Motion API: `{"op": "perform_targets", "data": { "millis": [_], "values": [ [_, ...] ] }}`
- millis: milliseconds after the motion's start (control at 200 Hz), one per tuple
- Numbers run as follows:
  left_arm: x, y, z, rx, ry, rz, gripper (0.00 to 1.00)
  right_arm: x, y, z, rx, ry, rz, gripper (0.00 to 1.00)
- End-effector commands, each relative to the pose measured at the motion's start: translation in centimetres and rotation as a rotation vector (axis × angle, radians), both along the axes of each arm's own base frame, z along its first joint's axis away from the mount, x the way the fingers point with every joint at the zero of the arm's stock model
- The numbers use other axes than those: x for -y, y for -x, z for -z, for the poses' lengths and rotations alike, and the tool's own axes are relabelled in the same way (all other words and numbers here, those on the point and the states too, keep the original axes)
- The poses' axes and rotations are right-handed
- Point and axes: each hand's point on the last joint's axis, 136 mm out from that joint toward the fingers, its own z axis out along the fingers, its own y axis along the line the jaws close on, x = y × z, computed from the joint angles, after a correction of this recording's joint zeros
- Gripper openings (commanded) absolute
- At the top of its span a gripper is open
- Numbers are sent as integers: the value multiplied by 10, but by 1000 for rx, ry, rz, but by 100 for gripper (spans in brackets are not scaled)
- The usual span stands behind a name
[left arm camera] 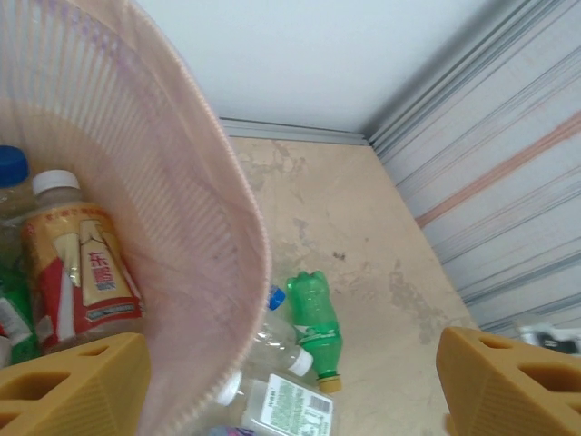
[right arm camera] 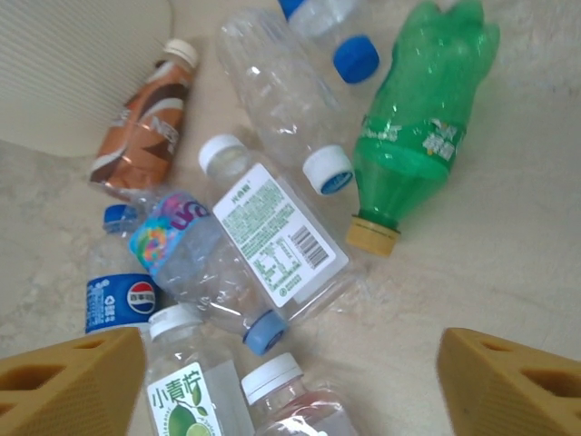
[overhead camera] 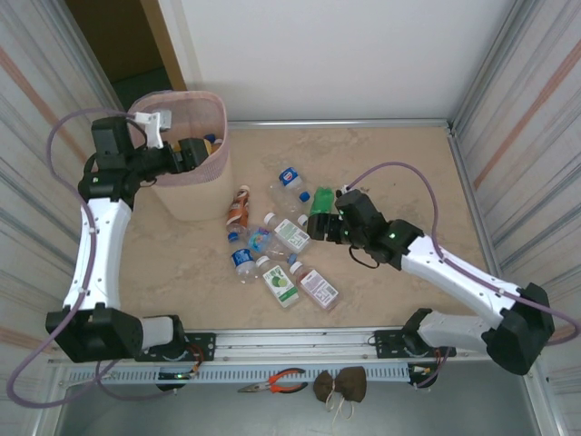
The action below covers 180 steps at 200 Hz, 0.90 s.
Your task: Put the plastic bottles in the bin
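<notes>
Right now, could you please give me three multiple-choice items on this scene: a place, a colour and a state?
1. The left claw hangs: A over the tall pale pink mesh plastic bin; B on bare tabletop; C at the far-right corner.
2. The green plastic bottle has a cap coloured: A blue; B orange-yellow; C black.
3. The bin stands: A tipped over; B upright, bottles inside; C upside down.
Key: 1A, its wrist view looks into the bin; 2B, the right wrist view shows it; 3B, its mouth faces up.
</notes>
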Motion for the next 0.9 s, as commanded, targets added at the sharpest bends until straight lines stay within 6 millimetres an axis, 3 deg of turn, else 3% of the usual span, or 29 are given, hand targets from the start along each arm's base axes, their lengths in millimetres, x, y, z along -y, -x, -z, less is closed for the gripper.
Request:
{"op": "perform_targets", "data": {
  "millis": [0, 341, 691, 897],
  "values": [
    [3, 14, -12, 36, 47, 11, 82, 1, -3, 22, -83, -22, 57, 70],
    [7, 33, 2, 9, 85, 8, 81, 9, -29, 77, -221, -43, 137, 59],
    [9, 43, 4, 7, 103, 11, 81, -14, -41, 109, -310, -109, 89, 55],
    [11, 45, 1, 7, 104, 19, 81, -17, -48, 129, -341, -108, 114, 51]
  ]
}}
